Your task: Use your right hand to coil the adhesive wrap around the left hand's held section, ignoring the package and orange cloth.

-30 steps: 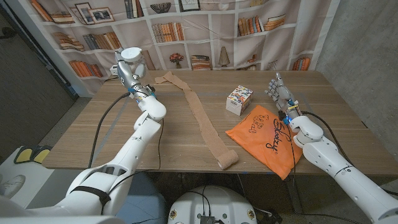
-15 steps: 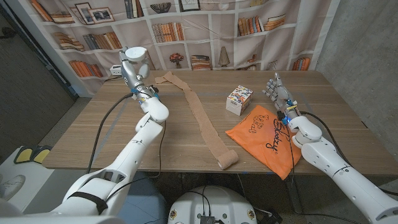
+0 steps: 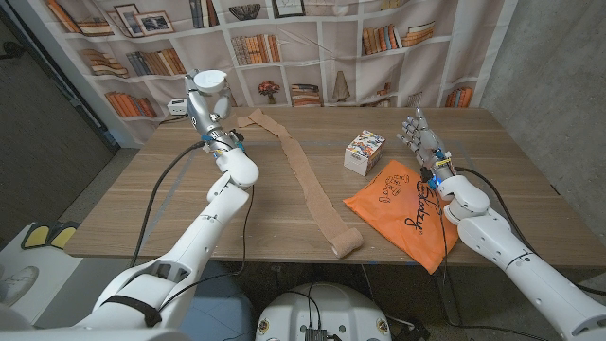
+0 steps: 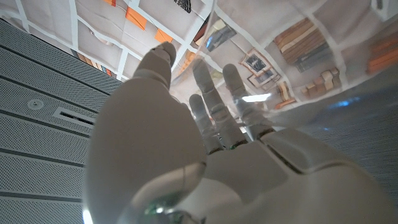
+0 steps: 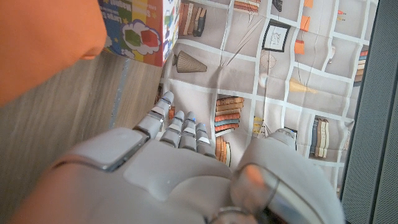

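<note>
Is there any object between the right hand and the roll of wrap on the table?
Yes. The orange cloth lies between the right hand and the roll at the near end of the wrap. The small box stands just beyond the cloth, between the hand and the wrap's middle stretch.

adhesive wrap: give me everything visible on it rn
The adhesive wrap is a tan, cloth-like band, mostly unrolled. It lies flat along the wooden table as one long strip, from a crumpled, folded end at the far side near the left hand down to a small remaining roll at the near edge, beside the orange cloth. The strip bends slightly midway. Neither hand touches it; the right hand is raised beyond the cloth.
</note>
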Motion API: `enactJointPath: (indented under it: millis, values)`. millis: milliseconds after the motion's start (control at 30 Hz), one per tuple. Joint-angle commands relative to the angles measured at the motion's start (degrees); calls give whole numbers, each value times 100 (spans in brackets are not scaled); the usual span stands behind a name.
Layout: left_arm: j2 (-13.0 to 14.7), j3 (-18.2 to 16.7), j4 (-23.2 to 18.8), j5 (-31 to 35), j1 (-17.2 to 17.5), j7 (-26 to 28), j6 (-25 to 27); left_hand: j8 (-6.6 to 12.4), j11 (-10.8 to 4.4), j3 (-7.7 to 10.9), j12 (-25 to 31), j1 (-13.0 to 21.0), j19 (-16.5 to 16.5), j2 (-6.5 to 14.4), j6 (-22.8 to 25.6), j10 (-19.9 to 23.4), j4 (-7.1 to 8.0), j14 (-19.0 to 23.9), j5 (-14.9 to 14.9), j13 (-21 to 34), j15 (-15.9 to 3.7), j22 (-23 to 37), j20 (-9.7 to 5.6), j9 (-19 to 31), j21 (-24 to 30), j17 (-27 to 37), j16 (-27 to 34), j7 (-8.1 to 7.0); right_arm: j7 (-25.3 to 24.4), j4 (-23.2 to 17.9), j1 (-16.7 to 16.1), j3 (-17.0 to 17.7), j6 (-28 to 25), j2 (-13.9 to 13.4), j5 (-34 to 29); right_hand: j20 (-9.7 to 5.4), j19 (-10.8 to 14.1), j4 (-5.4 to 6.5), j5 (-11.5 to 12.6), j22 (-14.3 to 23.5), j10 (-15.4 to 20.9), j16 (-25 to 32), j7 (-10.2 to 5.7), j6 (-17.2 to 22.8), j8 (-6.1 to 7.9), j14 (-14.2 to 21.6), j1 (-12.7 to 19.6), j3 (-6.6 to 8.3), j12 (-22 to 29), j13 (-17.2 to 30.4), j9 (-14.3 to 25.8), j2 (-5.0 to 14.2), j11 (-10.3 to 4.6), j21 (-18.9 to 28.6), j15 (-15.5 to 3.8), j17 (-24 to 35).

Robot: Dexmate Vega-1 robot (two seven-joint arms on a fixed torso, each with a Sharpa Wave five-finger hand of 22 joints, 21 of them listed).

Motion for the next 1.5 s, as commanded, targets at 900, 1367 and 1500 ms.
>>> enactJointPath:
  millis: [900, 1367, 1500]
  values:
    - [471, 257, -294, -340, 76, 0, 276, -75, -31, -98, -63, 613, -119, 627, -2, -36, 26, 192, 83, -66, -172, -186, 10, -6, 200, 10, -99, 28, 640, -573, -213, -39, 418, -665, -520, -77, 8, -194, 0, 6, 85, -77, -81, 60, 27, -90, 351, 122, -18, 46, 18, -2, -133, -22, -201, 8]
    - [577, 303, -543, -563, 114, 0, 428, -136, 19, -118, -158, 636, -146, 659, -21, -7, 23, 150, 73, -222, -178, -320, 17, -121, 241, 9, -135, 84, 364, -920, -345, -104, 630, -846, -1316, -87, 71, -359, -14, 3, 118, -92, -250, 138, 50, -123, 628, 224, -31, 46, 18, -10, -307, -8, -295, -1]
    - [593, 338, -559, -668, 97, 0, 382, -131, 33, -120, -156, 643, -159, 663, -28, -5, 22, 153, 72, -220, -172, -350, 32, -116, 250, 30, -130, 96, 244, -1068, -436, -91, 685, -906, -1562, -106, 146, -427, -30, 4, 248, -63, -312, 271, 84, -32, 741, 264, -1, 48, 18, -31, -422, 5, -374, -5]
